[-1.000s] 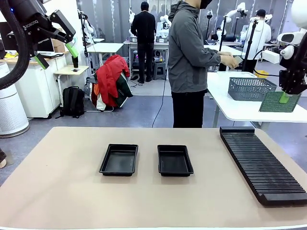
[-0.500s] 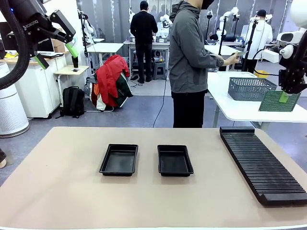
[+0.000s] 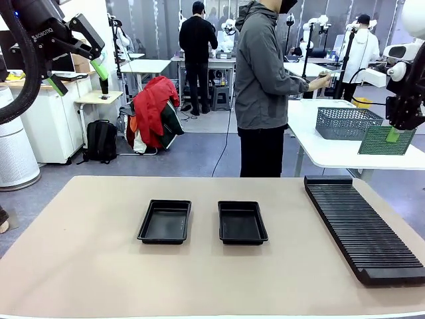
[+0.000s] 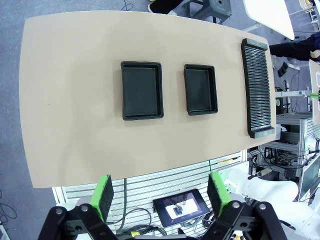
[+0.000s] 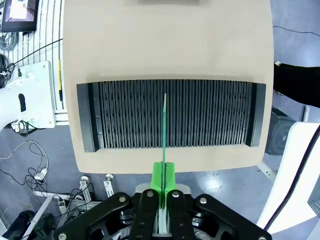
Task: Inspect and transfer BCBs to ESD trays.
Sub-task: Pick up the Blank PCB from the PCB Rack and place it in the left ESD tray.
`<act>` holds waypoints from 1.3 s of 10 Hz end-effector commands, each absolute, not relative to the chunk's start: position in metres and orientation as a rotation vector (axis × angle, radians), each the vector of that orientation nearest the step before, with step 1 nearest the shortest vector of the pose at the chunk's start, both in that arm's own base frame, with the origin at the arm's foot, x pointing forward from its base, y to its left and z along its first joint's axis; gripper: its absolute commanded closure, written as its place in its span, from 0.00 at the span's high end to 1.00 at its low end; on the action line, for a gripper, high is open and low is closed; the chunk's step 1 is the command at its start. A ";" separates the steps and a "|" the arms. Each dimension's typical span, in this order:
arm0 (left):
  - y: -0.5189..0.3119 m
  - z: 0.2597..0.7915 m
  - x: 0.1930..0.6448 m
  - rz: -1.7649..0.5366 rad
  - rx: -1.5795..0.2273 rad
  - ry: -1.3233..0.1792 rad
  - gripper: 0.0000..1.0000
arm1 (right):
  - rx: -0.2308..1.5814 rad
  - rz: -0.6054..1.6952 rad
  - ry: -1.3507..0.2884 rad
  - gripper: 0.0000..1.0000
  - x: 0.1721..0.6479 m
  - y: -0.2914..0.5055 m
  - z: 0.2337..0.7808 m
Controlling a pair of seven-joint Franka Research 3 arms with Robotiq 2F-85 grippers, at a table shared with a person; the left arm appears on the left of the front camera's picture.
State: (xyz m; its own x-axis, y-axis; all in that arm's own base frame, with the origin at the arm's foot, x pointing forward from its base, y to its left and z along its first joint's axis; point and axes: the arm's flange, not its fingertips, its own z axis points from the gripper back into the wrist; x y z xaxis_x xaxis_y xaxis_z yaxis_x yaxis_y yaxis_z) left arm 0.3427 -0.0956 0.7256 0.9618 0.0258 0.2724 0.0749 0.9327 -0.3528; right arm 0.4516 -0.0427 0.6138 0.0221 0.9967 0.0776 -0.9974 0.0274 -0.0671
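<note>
A: Where's the BCB at the moment?
B: Clamped in the right gripper, held high at the right side of the table, well above the slotted rack; the front view gives its broad pale-green meshed face, hanging upright from the gripper
A: And that arm's wrist camera?
B: There the board is edge-on, a thin green line running out from the closed gripper, with the rack's slots lying the same way beneath it; the jaws are tight on it
A: The left gripper?
B: Raised at upper left, jaws spread wide with nothing between them; its wrist view looks straight down on the tabletop and takes in both ESD trays side by side, slightly apart, the rack well beyond them
</note>
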 end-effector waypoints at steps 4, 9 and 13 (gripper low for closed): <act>-0.095 0.724 0.342 -0.023 -0.370 -0.275 1.00 | 0.007 1.544 -0.114 0.03 0.452 -0.043 0.614; -0.095 0.724 0.342 -0.023 -0.370 -0.275 1.00 | 0.269 1.065 -0.256 0.03 0.454 0.021 0.604; -0.095 0.724 0.342 -0.023 -0.370 -0.275 1.00 | 0.507 0.683 -0.232 0.03 0.443 0.088 0.567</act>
